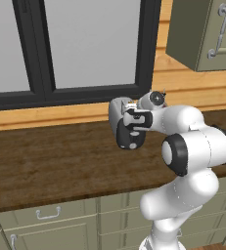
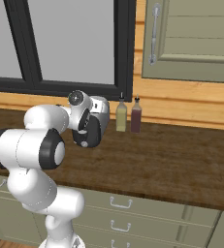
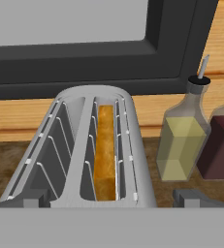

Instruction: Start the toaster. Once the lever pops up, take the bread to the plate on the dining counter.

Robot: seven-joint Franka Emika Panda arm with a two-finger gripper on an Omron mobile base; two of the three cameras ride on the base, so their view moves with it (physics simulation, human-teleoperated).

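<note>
The gripper [image 3: 113, 198] is shown nearest, its two dark fingertips [image 3: 190, 197] set wide apart at the bottom of the hand view, with nothing clamped between them. Just beyond them the toaster [image 3: 84, 145] is seen from its end and slightly from above, its two long slots running away from the camera. The bread [image 3: 105, 155] is seated upright in the right-hand slot as seen in the hand view, sunk between the wire guides; the other slot is seen bare.

In the left base view the toaster [image 1: 118, 114] is seen on the wood worktop [image 1: 51, 156], largely covered by the arm's wrist, and the hand is held level with it. In the right base view the toaster [image 2: 100, 110] is likewise partly hidden behind the hand. The lever cannot be made out in any view.

Just beside the toaster, two bottles are stood touching or nearly touching: an oil bottle [image 2: 121, 116] of yellowish liquid, nearer the toaster, and a dark red bottle [image 2: 136, 116] on its far side. Behind all of these, a dark-framed window [image 1: 85, 49] is set above a pale wood wall strip, and grey-green wall cabinets [image 2: 191, 38] are hung to one side.
</note>
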